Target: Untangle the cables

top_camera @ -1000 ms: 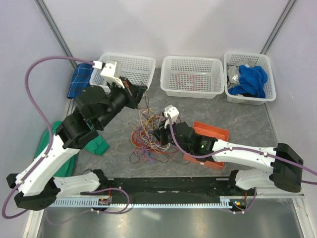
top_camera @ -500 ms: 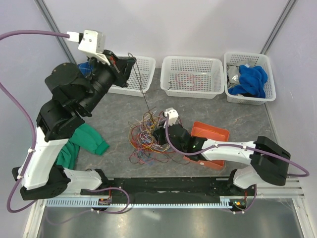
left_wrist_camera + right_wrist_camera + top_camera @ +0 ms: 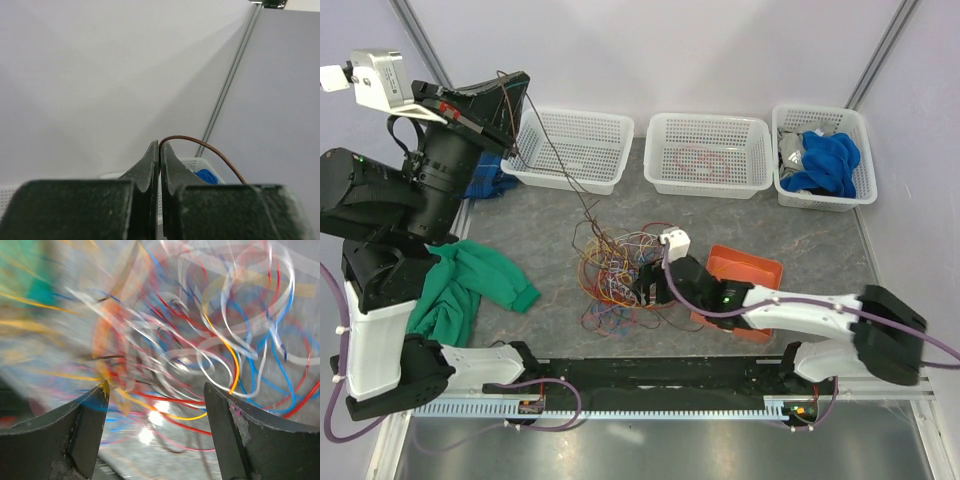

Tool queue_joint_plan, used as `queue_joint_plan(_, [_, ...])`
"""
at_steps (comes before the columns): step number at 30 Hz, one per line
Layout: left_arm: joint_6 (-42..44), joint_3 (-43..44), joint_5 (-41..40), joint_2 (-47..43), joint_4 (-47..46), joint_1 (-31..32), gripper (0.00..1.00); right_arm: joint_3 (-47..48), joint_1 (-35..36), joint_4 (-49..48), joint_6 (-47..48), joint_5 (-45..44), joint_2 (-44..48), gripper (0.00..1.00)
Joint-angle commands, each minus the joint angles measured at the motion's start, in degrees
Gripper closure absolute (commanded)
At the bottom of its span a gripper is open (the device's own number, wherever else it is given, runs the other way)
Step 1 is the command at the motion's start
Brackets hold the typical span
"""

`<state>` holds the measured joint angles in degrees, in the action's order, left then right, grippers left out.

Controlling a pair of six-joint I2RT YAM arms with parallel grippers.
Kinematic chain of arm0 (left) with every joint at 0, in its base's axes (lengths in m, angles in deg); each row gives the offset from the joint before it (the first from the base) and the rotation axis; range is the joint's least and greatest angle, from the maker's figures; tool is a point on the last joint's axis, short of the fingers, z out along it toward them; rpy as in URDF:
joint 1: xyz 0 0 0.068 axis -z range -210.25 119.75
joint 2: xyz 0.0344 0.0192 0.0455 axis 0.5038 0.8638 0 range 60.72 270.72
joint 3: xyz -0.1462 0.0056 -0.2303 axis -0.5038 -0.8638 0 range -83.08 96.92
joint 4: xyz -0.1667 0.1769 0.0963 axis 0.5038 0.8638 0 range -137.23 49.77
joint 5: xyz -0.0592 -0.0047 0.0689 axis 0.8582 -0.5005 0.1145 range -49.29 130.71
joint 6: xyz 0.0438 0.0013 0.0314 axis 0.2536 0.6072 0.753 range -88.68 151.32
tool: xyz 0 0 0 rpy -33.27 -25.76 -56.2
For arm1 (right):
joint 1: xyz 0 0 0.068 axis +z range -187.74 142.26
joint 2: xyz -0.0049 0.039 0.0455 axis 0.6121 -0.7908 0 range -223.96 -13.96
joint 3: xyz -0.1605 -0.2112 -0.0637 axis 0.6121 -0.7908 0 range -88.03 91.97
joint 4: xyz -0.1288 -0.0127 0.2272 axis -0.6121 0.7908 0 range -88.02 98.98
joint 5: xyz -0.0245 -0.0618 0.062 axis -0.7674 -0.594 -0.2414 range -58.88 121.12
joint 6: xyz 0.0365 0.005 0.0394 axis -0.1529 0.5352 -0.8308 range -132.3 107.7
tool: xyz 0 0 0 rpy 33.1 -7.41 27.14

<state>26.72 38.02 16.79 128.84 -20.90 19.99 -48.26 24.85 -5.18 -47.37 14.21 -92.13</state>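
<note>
From the top camera, the cables (image 3: 615, 272) lay in a tangle at mid-tabletop (image 3: 800, 225); the right tool (image 3: 645, 285) sat at their 3 o'clock edge, and the left tool (image 3: 515, 92) hung high toward 10 o'clock with a dark brown cable (image 3: 560, 163) running from it down to the heap. The left wrist camera showed the left tool (image 3: 160, 150) pressed together, pinching that dark brown cable (image 3: 215, 150), which arced off toward 4 o'clock. The right wrist camera showed the right tool (image 3: 155, 410) spread wide, with the cables (image 3: 200, 340) blurred just beyond its fingers (image 3: 240, 435).
</note>
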Motion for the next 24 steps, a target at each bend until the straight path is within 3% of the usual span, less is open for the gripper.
queue_joint_plan(1, [1.88, -0.6, 0.19, 1.05, -1.46, -0.14, 0.98, 1.98, 1.22, -3.03, 3.86, -2.43, 12.94, 0.17])
queue_joint_plan(7, [0.65, -3.76, 0.45, 0.35, -1.28, -0.14, 0.98, 6.28, 1.22, -5.41, 10.35, -1.47, 20.69, 0.17])
queue_joint_plan(17, [-2.6, -9.12, 2.12, -0.62, -1.19, -0.14, 0.98, 18.84, 1.31, -11.2, 14.06, 4.16, 9.37, 0.19])
queue_joint_plan(24, [-3.92, -12.2, 3.0, -1.58, -1.19, -0.14, 0.98, 24.74, 1.22, -12.87, 15.73, 2.41, 0.84, 0.23])
